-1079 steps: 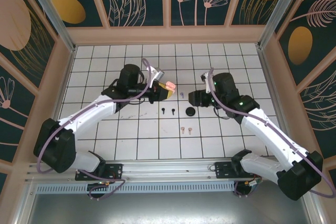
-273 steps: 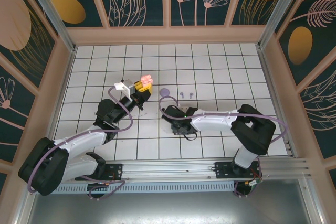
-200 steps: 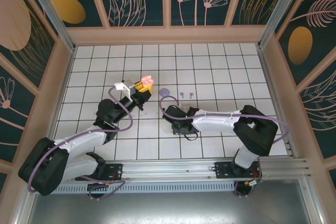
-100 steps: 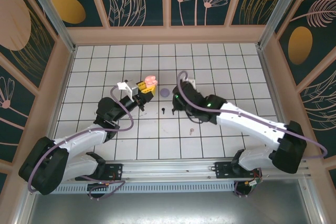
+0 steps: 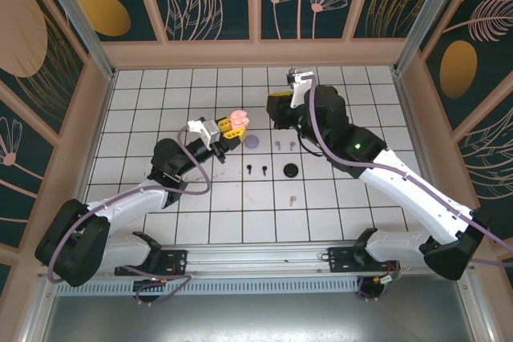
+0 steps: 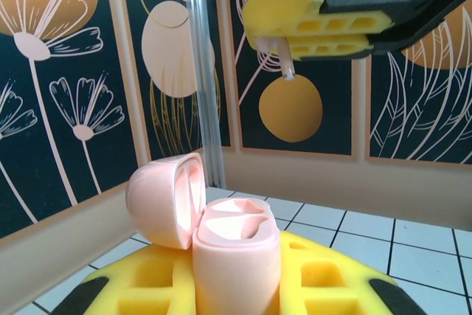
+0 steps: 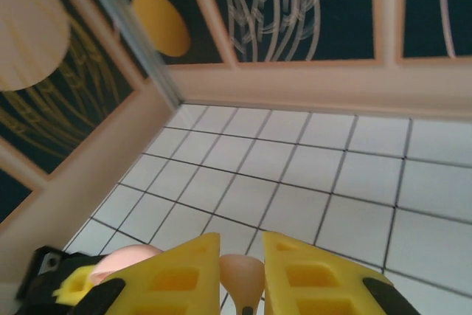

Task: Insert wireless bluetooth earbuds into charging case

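Over white tiles (image 5: 160, 94), right hand (image 7: 241, 245) tight on stem-down pink earbud (image 7: 242, 275), left hand (image 5: 228, 126) tight on pink case (image 6: 236, 252).

A round pink case (image 5: 237, 118) is held upright in the left pincer (image 5: 230, 127), hinged open with its lid tipped aside and both sockets bare. One pink earbud (image 7: 241, 277) is pinched in the right pincer (image 7: 242, 245), stem downward, near the open case. The other pink earbud (image 5: 292, 199) is laid on the surface (image 5: 345, 198). Two black earbuds (image 5: 250, 170) are set just beside a round black case (image 5: 291, 170), and two lilac earbuds (image 5: 276, 146) just beside a round lilac case (image 5: 255, 141).
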